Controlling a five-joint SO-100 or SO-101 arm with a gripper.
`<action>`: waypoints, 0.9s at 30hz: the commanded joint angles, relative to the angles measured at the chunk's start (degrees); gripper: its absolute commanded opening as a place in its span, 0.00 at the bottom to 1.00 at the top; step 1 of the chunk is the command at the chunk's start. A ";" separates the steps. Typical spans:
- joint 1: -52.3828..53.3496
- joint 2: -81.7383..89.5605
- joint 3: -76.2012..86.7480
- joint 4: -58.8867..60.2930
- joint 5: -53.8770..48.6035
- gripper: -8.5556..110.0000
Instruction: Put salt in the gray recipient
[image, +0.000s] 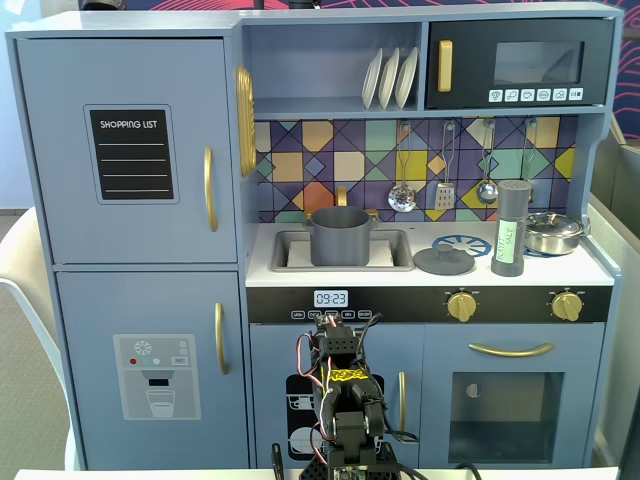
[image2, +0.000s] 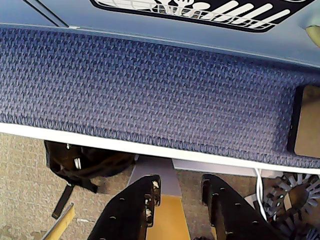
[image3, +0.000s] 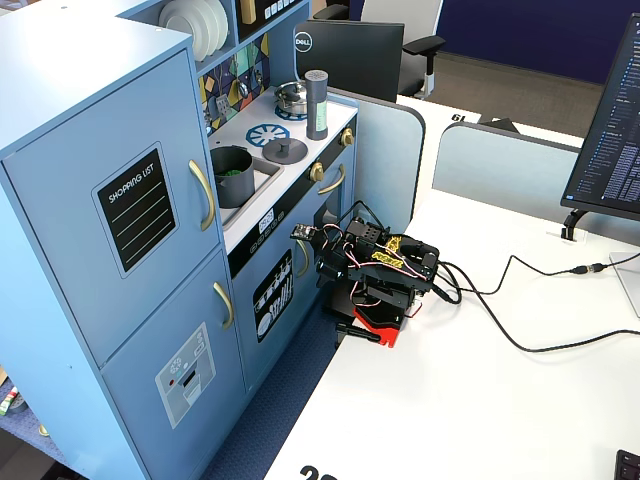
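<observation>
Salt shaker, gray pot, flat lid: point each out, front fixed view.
salt shaker (image: 509, 240): a fixed view, on its pale green label.
gray pot (image: 340, 242): a fixed view, on its front wall, in the sink.
flat lid (image: 444, 262): a fixed view, on its disc below the knob.

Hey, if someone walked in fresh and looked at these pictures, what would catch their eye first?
Probably the big blue toy kitchen, with its colourful tiled backsplash behind the counter. On that counter the tall salt shaker stands on the stove side, next to a flat gray lid, while the dark gray pot sits in the sink. Below, the folded robot arm rests on the white table, its gripper empty.
</observation>
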 joint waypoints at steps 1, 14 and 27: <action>0.88 0.35 -0.09 0.26 0.79 0.10; 1.05 0.35 -0.35 0.35 -2.29 0.07; 49.66 -26.63 -46.58 -14.41 -2.37 0.08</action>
